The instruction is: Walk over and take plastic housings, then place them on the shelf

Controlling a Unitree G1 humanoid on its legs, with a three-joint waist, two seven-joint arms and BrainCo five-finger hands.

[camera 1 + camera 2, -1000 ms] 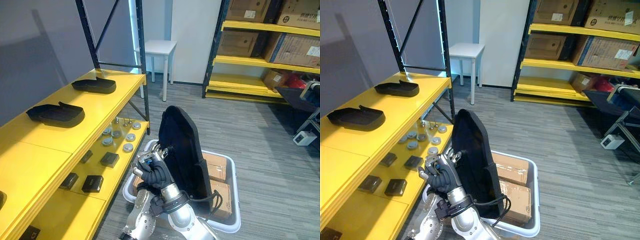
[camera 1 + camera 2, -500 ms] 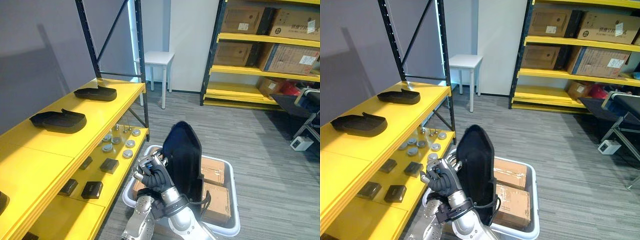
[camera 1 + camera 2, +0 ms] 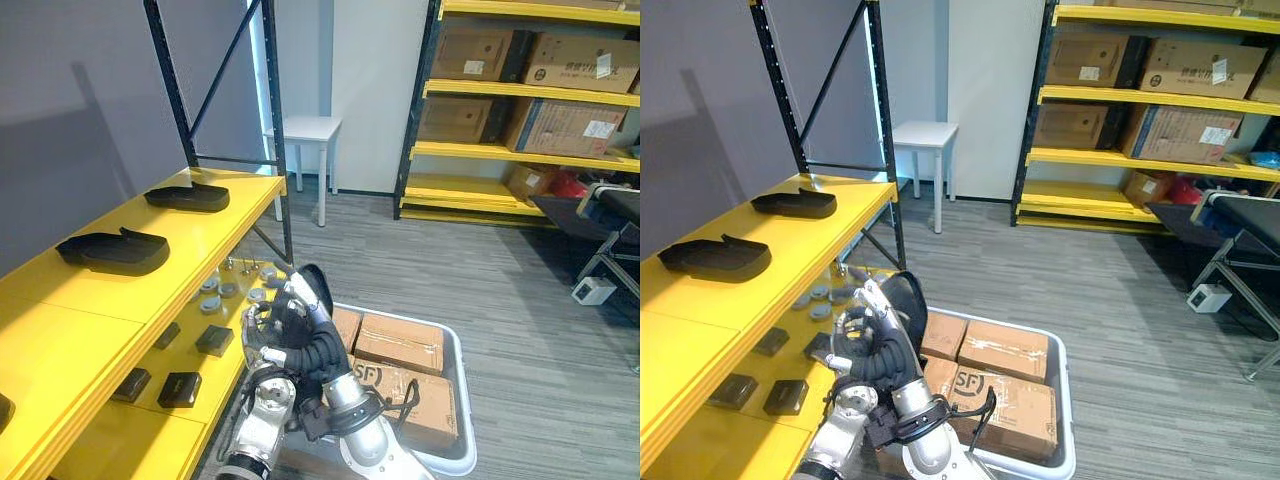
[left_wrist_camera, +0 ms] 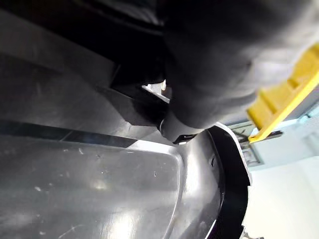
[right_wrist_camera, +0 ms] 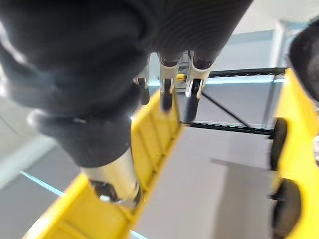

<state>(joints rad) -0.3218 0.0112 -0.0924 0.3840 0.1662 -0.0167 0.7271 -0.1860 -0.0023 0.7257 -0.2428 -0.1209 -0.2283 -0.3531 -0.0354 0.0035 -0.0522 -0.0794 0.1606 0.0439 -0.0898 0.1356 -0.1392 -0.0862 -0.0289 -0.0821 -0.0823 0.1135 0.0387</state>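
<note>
step: carry the housing [image 3: 314, 286] to the shelf [image 3: 60, 330]; not placed yet, judged from how it sits
housing: black plastic shell, up at chest height between both arms, seen edge-on from the head, above the near corner of the white bin [image 3: 1067, 400]; close beside the shelf's lower deck, not touching it
right robot hand [image 3: 290, 330]: fingers opening at the housing's shelf-side edge, letting go
left robot hand [image 4: 214, 74]: tight against the shell's glossy inner face; fingers hidden, cannot tell open or closed
shelf: yellow, on the robot's left; three placed housings on the top deck, nearest one at the left picture edge, middle one [image 3: 113, 250], farther one [image 3: 187, 196], well apart
free spot: bare yellow deck on the near side of the middle one
lower deck: small grey discs and black blocks, not the target
bin: cardboard boxes [image 3: 405, 345] inside
do it well: lift the shell clear above the top deck's front lip, turn it flat, hollow side up like the others, and set it on the bare stretch
risk: shell is wide, light and slick; one-edge grip may let it swing and clip the black upright or a placed housing, so support both sides until it rests flat
</note>
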